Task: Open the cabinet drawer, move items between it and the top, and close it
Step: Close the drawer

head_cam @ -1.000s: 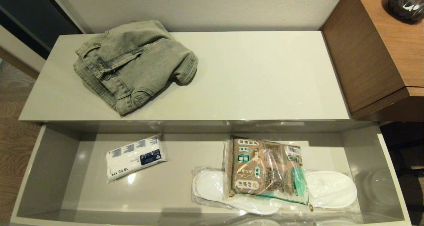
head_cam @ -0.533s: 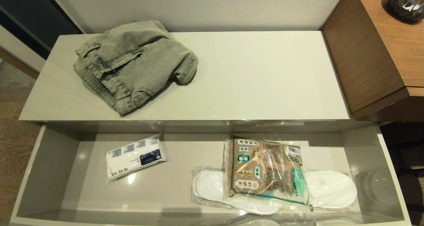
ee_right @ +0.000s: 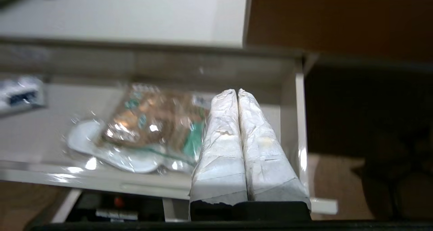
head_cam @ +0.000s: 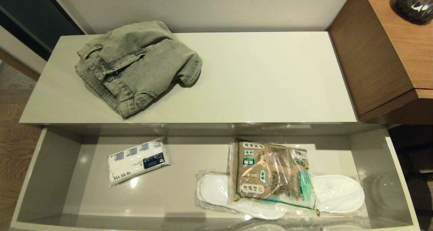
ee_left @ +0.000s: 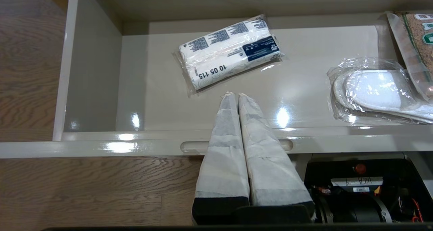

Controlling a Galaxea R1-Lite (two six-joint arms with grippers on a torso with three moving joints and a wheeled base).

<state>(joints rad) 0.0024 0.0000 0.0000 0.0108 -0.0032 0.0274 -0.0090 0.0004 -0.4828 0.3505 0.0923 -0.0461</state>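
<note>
**Head view: drawer open, both arms held back, nothing gripped**

Head view shows the drawer (head_cam: 50, 177) pulled fully out below the cabinet top (head_cam: 270, 78). No arm is seen in this view.

- Jeans (head_cam: 135, 65): folded, lying on the robot's left part of the top, well apart from both grippers.
- Snack packet (head_cam: 272, 175): inside the drawer, right half, lying across the wrapped slippers (head_cam: 338, 193). Its long axis runs left to right, roughly along the slippers' long axis.
- White pack (head_cam: 137, 161): left half of the drawer, lying slantwise.

Grippers:
- Left gripper (ee_left: 233, 95): fingers pressed together, nothing held. It is placed over the drawer's front edge by a handle notch (ee_left: 287, 145), tips pointing into the drawer just short of the white pack.
- Right gripper (ee_right: 236, 91): fingers likewise pressed together and empty, held at the drawer's front right, near its right wall.

Key relation: the snack packet (ee_right: 149, 119) lies forward and to the left of the right gripper's tips, near them. The right arm is judged the closer one for the packet; the left arm is judged closer to the jeans. Either gripper would have to be opened before a grasp.
</note>
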